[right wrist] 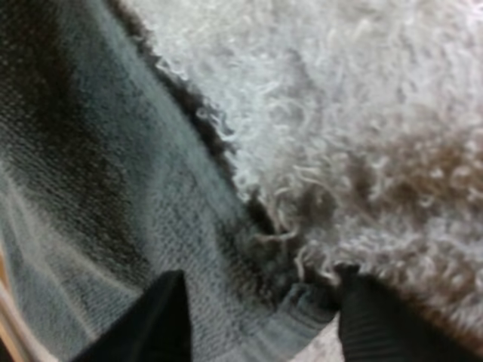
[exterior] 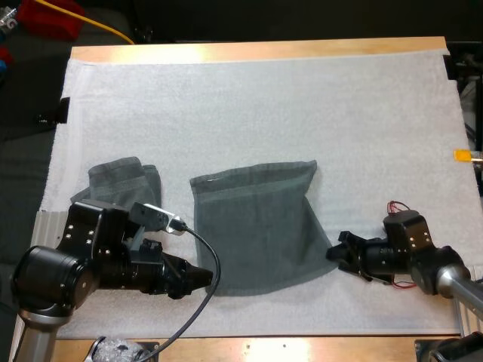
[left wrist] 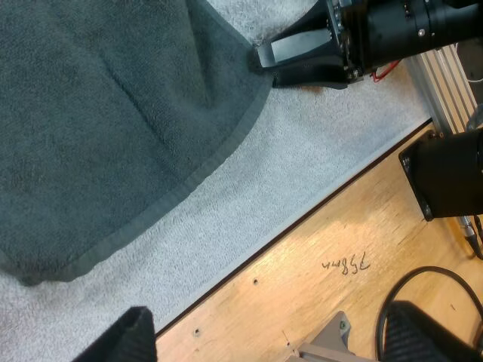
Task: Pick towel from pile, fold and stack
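The towel lay spread flat in the middle of the mat, its near edge running crosswise between the two grippers. The right gripper sat at the near right corner, fingers apart with the hem lying between them, not yet pinched. The left gripper, fingers also apart and clear of the cloth, was well above the near left corner, so it probably needed to come down before closing.
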